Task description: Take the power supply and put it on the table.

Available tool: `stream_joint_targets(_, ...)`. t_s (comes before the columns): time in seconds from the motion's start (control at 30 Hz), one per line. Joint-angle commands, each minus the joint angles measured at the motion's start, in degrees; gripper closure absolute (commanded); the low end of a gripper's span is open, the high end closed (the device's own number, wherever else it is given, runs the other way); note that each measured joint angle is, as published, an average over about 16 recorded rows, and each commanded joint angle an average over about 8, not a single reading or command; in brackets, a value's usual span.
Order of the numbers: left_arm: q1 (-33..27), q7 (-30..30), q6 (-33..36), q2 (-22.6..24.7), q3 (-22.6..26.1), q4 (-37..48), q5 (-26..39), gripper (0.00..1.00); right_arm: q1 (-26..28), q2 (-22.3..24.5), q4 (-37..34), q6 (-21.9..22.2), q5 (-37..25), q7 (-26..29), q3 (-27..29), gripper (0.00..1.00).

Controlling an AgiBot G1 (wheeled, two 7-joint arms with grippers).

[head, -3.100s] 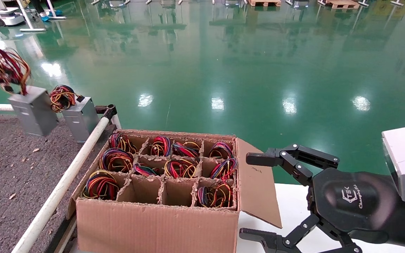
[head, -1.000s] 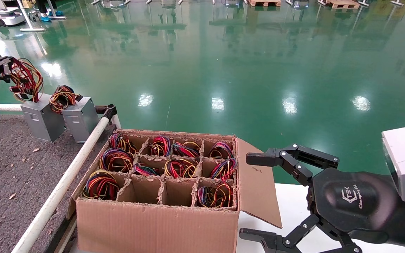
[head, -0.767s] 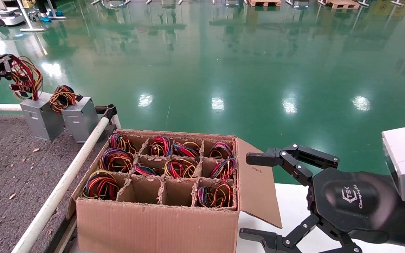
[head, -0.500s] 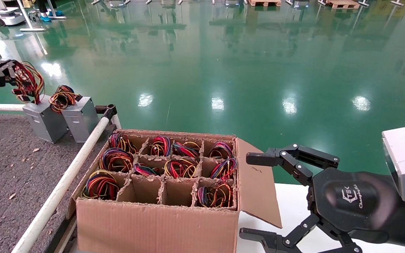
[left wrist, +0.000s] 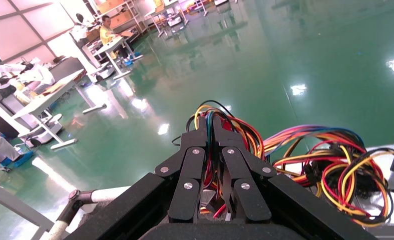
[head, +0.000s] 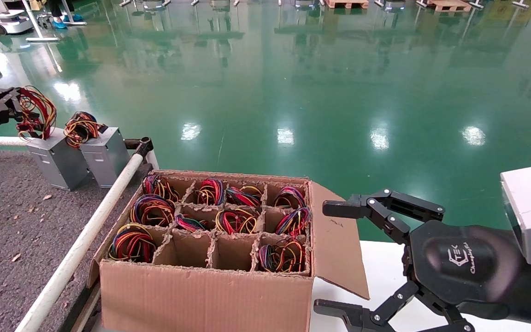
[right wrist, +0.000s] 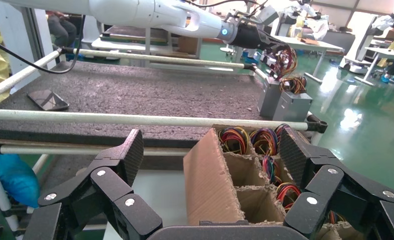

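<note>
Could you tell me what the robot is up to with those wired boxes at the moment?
The left gripper is shut on the wire bundle of the power supply, whose grey box looks set down on the table beside a second grey box. The right gripper waits open by the carton of wire coils.

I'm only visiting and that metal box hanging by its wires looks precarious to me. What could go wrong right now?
The left gripper holds the power supply only by its loose wires, so they might slip or snag as it lets go. The box stands right beside a second grey box near the table corner and its white rail; a nudge could tip either one.
</note>
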Motion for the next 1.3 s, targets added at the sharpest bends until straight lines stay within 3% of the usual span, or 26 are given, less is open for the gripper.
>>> stream_joint_targets(0.03,0.2,0.2,-0.1,0.1,0.0,0.0,0.0,0.94,0.0,0.0,0.0,0.0,0.0,0.0,0.0,0.0)
stream_joint_targets(0.27,0.5,0.4,0.0,0.0,0.0,0.1,0.0,0.07,0.0,0.0,0.0,0.0,0.0,0.0,0.0,0.0)
stream_joint_targets(0.3,0.5,0.4,0.0,0.0,0.0,0.1,0.0,0.0,0.0,0.0,0.0,0.0,0.0,0.0,0.0,0.0)
stream_joint_targets(1.3,-0.3,-0.4,0.5,0.2,0.0,0.4,0.0,0.0,0.0,0.0,0.0,0.0,0.0,0.0,0.0,0.0)
